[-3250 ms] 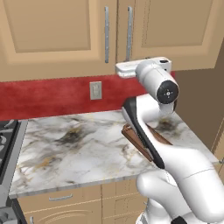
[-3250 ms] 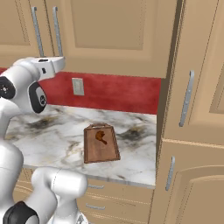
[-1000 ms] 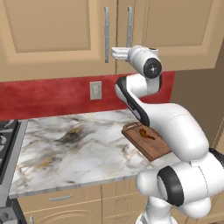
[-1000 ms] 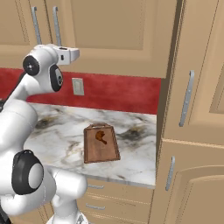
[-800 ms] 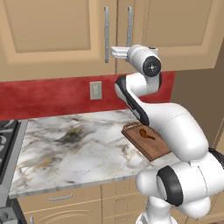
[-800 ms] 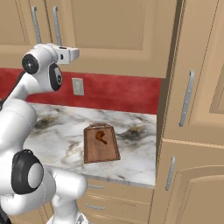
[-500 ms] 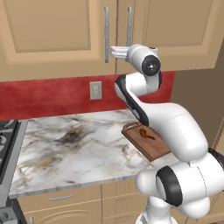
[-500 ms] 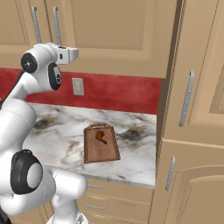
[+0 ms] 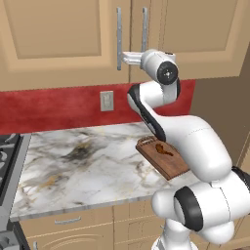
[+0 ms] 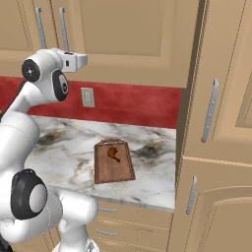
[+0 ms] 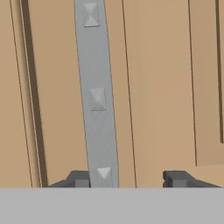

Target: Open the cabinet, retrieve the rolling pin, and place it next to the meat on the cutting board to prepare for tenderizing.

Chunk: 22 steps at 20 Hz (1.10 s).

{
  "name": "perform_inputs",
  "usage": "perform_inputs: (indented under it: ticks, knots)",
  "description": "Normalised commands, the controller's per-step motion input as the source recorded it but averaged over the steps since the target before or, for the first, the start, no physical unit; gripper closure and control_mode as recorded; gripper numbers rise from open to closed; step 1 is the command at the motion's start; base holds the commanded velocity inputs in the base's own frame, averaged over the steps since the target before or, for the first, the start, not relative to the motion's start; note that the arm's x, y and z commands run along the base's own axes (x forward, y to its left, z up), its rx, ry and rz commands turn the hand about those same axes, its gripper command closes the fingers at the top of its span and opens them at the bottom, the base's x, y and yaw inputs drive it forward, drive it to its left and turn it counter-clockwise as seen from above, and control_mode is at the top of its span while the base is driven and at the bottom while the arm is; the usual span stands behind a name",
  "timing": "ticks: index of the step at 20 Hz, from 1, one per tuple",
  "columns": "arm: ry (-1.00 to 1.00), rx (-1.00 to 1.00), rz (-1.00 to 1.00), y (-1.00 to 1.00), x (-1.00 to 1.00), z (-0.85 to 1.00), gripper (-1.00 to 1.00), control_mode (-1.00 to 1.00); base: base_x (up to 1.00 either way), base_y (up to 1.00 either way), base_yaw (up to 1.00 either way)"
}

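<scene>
Marble counter [image 9: 83,161] lay below with the meat [image 10: 113,153] on the cutting board [image 10: 113,162] — the cabinet [image 9: 63,39] was shut, my gripper [image 11: 127,178] half-closed around its handle [image 11: 96,96], one finger touching — everything remained undone.

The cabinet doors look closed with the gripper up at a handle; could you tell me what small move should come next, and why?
Probably finish closing the gripper on the silver bar handle. In the hand view the handle touches one fingertip while the other stands apart, so the bar is between the tips but not pinched. The cabinet doors are shut, so pulling comes only after a firm grip.
</scene>
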Motion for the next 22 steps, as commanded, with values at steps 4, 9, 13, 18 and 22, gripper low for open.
perform_inputs:
  ticks: [4, 9, 13, 18, 22]
  knots:
    - [0.00, 0.00, 0.01, 0.05, 0.00, -0.07, 1.00, -1.00, 0.00, 0.00, 0.00]
    - [0.00, 0.00, 0.01, 0.06, 0.00, -0.05, 1.00, -1.00, 0.00, 0.00, 0.00]
    - [0.00, -0.03, 0.00, 0.10, 0.00, -0.09, 1.00, -1.00, 0.00, 0.00, 0.00]
    - [0.01, -0.02, 0.04, 0.04, -0.25, -0.27, 1.00, -1.00, 0.00, 0.00, 0.00]
    - [-0.01, 0.00, 0.05, -0.18, -0.69, -0.12, 1.00, -1.00, 0.00, 0.00, 0.00]
